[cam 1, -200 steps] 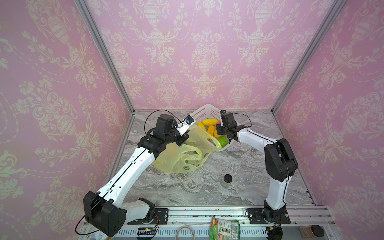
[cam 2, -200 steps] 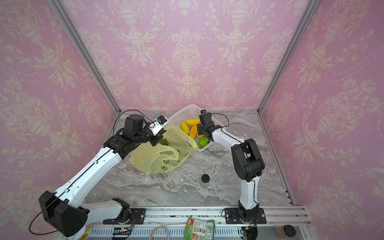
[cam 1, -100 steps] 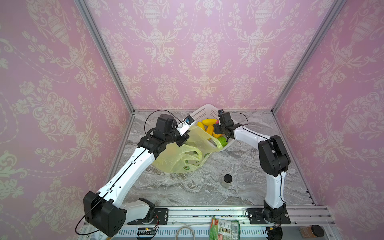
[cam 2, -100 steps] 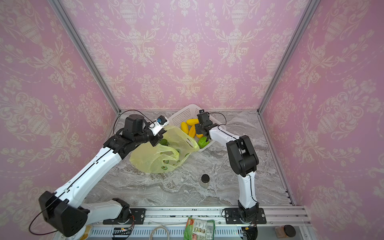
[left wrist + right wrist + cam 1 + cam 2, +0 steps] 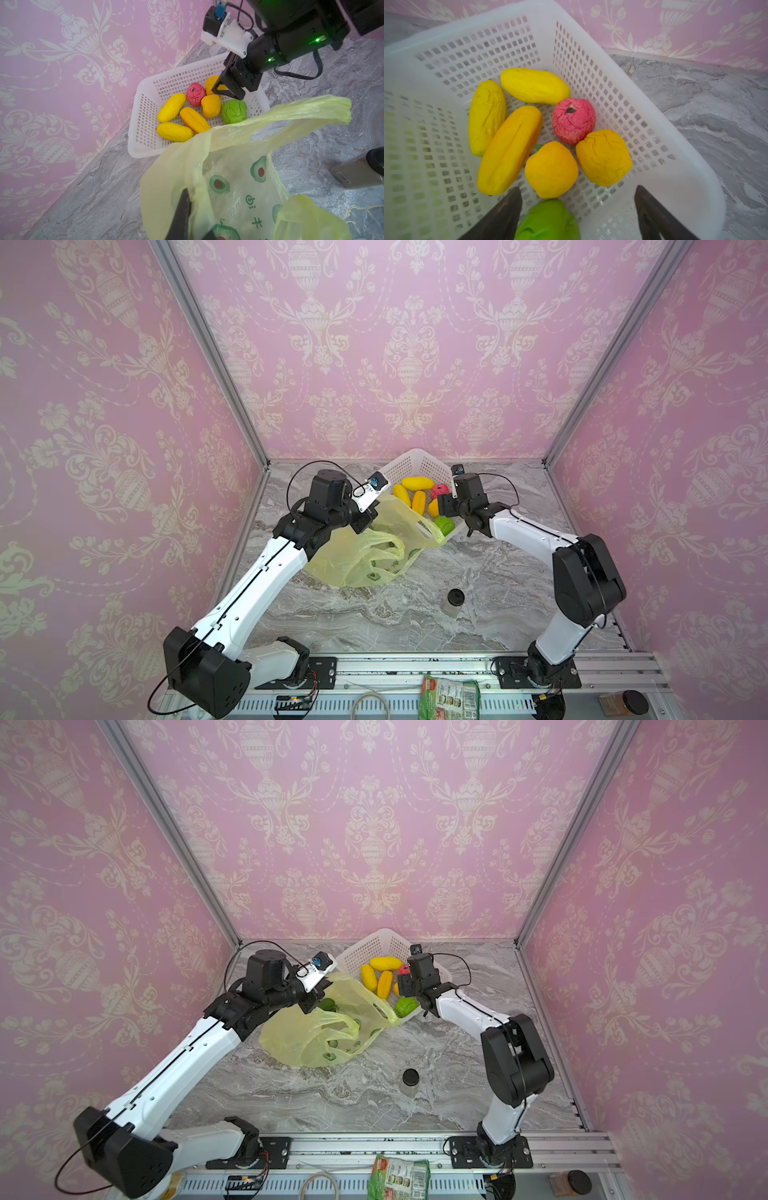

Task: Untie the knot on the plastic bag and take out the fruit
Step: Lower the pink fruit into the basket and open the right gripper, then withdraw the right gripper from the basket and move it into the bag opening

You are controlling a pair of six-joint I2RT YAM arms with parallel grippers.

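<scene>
1. Plastic bag (image 5: 365, 556) lies slumped on the marble-patterned surface (image 5: 415, 614), just in front of the white basket (image 5: 409, 466), with its mouth gaping toward the basket. No knot shows and both handle loops hang loose, so the untying looks done.
2. Fruit sits almost all in the basket. Seven pieces show in the right wrist view: two yellow elongated ones (image 5: 533, 86), an orange-yellow oblong (image 5: 509, 149), a pink round (image 5: 574, 121), an orange round (image 5: 551, 169), a bumpy yellow ball (image 5: 604, 156) and a green round (image 5: 548, 220) nearest the bag.
3. Left end effector (image 5: 368, 520) is clenched on the bag's upper rim, holding the film up and the mouth open.
4. Right end effector (image 5: 577, 188) hangs over the basket, released, its fingers wide apart with the green round just below them and nothing gripped.
5. What is left seems small. A dark green shape (image 5: 326, 1004) shows inside the bag's mouth beside the left end effector in a top view. It may be one last piece, though I cannot rule out a printed mark.
6. Materials:
   - The bag is thin, translucent yellow-green film, crinkled and limp, printed with small avocado marks.
   - The basket is rigid white plastic with a grid of square holes and sloping walls.
   - The fruit looks matte and spongy, its skins wrinkled or cracked, so it should squash slightly under a grip.
</scene>
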